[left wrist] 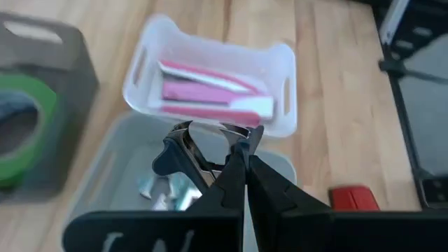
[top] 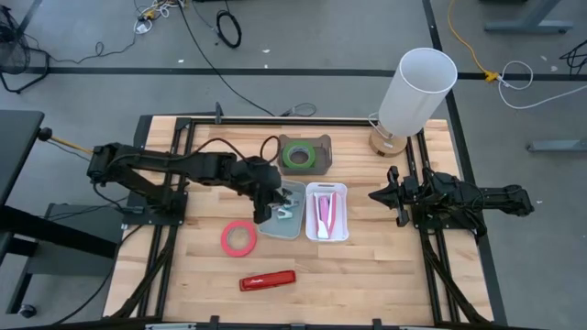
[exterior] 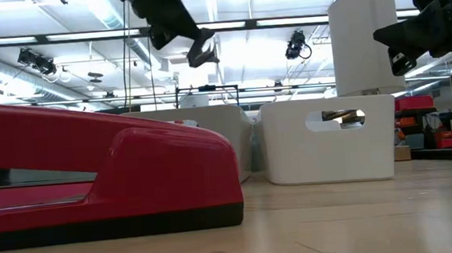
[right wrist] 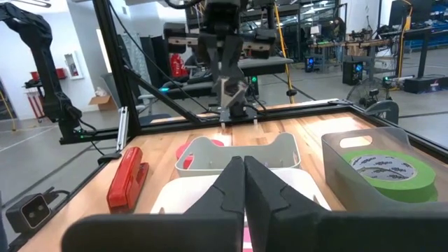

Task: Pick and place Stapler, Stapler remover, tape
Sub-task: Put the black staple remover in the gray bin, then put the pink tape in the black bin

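My left gripper (top: 272, 199) is shut on a black staple remover with metal claws (left wrist: 192, 145), held above a pale grey bin (top: 281, 220); it also shows in the right wrist view (right wrist: 234, 94). A red stapler (top: 268, 280) lies on the table near the front edge. A red tape ring (top: 238, 238) lies flat to the left of the grey bin. A green tape roll (top: 296, 155) sits in a dark grey bin (top: 321, 156). My right gripper (top: 378, 195) is shut and empty, right of the white bin (top: 326, 229). My left gripper pinches the staple remover between its two fingertips (left wrist: 234, 164), at the remover's side by one black handle (left wrist: 253, 134). The fingers slant down from the table's left. The remover is lifted clear above the grey bin (left wrist: 105, 175), its metal claws (left wrist: 204, 133) standing out past the fingertips.
The white bin holds pink and white items (top: 326, 211). Some small metal pieces (left wrist: 168, 192) lie in the grey bin. A white cylinder lamp (top: 415, 92) stands at the far right. Bare wood lies along the front edge right of the stapler.
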